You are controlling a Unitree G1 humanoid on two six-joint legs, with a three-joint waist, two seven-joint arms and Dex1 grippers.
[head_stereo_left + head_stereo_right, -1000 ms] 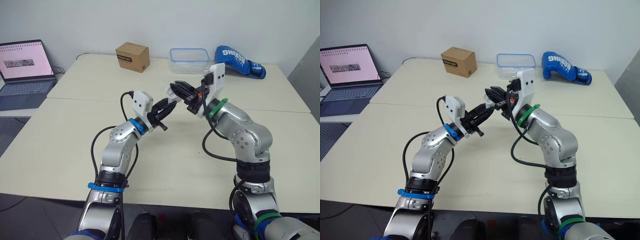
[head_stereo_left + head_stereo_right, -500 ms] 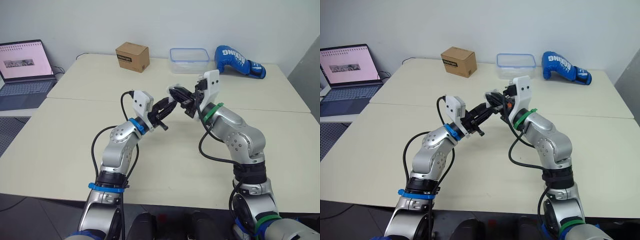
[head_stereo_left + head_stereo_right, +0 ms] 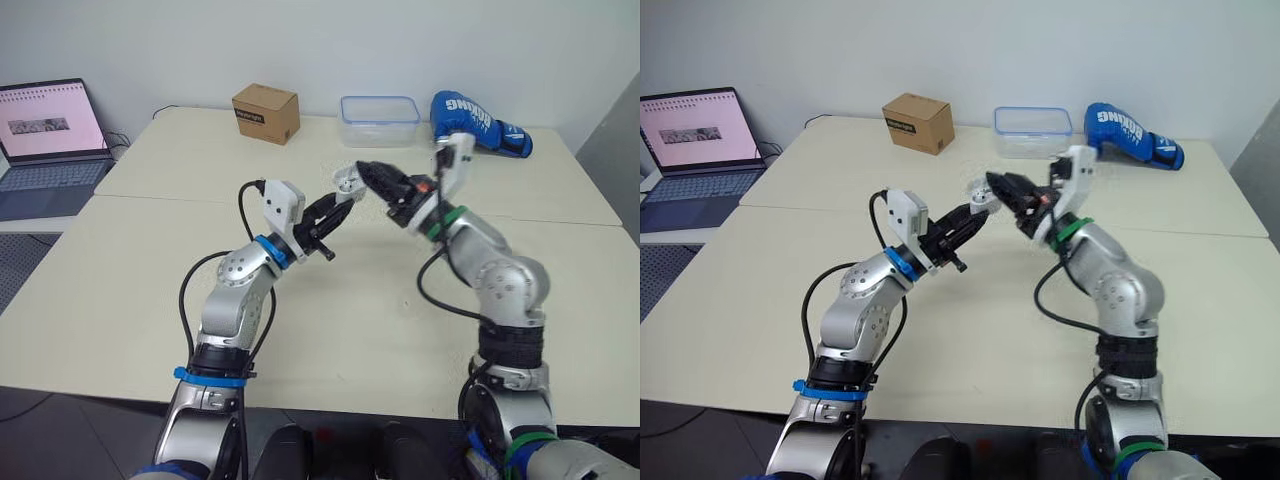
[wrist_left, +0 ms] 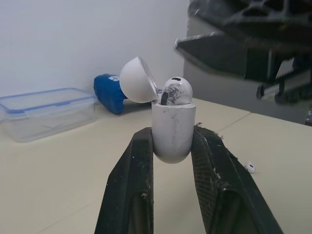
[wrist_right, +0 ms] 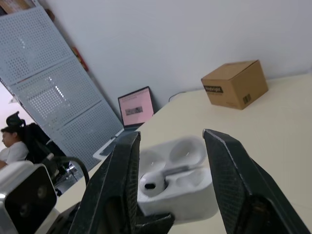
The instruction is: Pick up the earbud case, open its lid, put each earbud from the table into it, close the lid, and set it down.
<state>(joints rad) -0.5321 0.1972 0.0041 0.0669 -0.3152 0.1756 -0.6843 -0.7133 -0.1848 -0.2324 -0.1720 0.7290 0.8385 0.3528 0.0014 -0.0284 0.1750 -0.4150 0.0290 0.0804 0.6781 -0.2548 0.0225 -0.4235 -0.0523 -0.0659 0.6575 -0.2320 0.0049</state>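
Observation:
My left gripper (image 4: 171, 142) is shut on the white earbud case (image 4: 173, 127) and holds it upright above the table's middle. The lid (image 4: 136, 80) stands open, hinged back. One white earbud (image 4: 176, 90) sits in the case, its head sticking out of the top. My right gripper (image 3: 368, 175) hangs open just to the right of the case (image 3: 348, 181), fingers pointing at it with nothing between them. In the right wrist view the open case (image 5: 180, 187) lies beyond the spread fingertips. A second earbud (image 4: 249, 167) lies loose on the table.
Along the table's far edge stand a cardboard box (image 3: 265, 113), a clear plastic container with a blue rim (image 3: 378, 120) and a blue boxing glove (image 3: 478, 122). An open laptop (image 3: 50, 140) sits on a side table at the far left.
My right arm has swung to the right and its wrist has turned, so the gripper now sits a little back from the case. The left arm and the case have stayed put.

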